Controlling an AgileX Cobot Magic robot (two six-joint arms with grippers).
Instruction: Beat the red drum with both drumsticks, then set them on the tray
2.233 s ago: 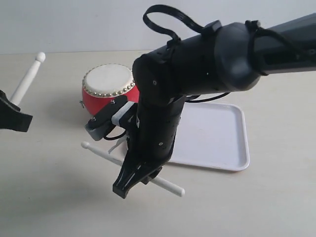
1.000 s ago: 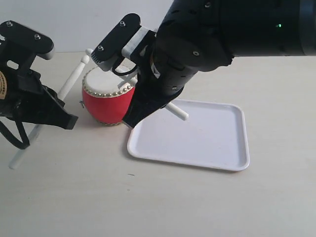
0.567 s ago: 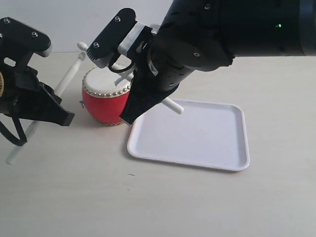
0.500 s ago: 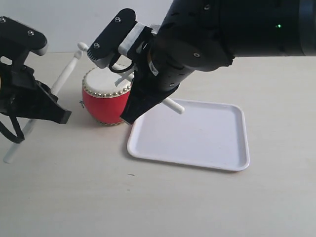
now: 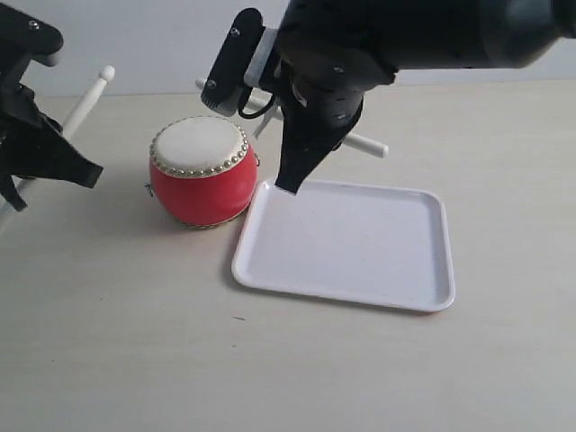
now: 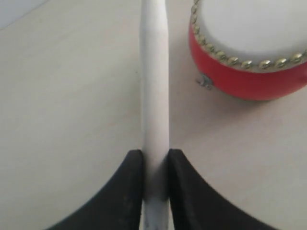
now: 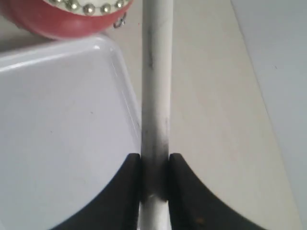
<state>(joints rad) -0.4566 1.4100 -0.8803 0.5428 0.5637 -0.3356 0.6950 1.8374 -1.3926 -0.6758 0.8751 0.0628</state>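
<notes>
Both arms have swung up and back from the red drum [image 5: 198, 171] in the last half second, leaving its cream, stud-ringed skin fully uncovered. The drum stands upright on the pale table [image 5: 135, 360], just beside the left edge of the white tray [image 5: 351, 247]; whether the two touch cannot be told. The left drumstick [image 5: 85, 97], angled over the drum's rim a moment ago, now slants up to the left of the drum and apart from it, its rounded tip raised toward the back of the scene. The left gripper [image 6: 154, 160] is clamped narrowly on the shaft, a black finger pressed against each side. Its wrist view shows the stick running past the drum's flank rather than over the skin. The right drumstick [image 7: 156, 96] is pinched the same way in the right gripper [image 7: 154, 160], whose dark fingers hang above the tray's far-left corner in the exterior view. One end of the stick pokes out to the right beyond the tray's far rim, in the air above the table. From the right wrist camera the shaft passes just outside the tray's rounded corner and heads toward the drum's red side — its tip runs out of frame.
</notes>
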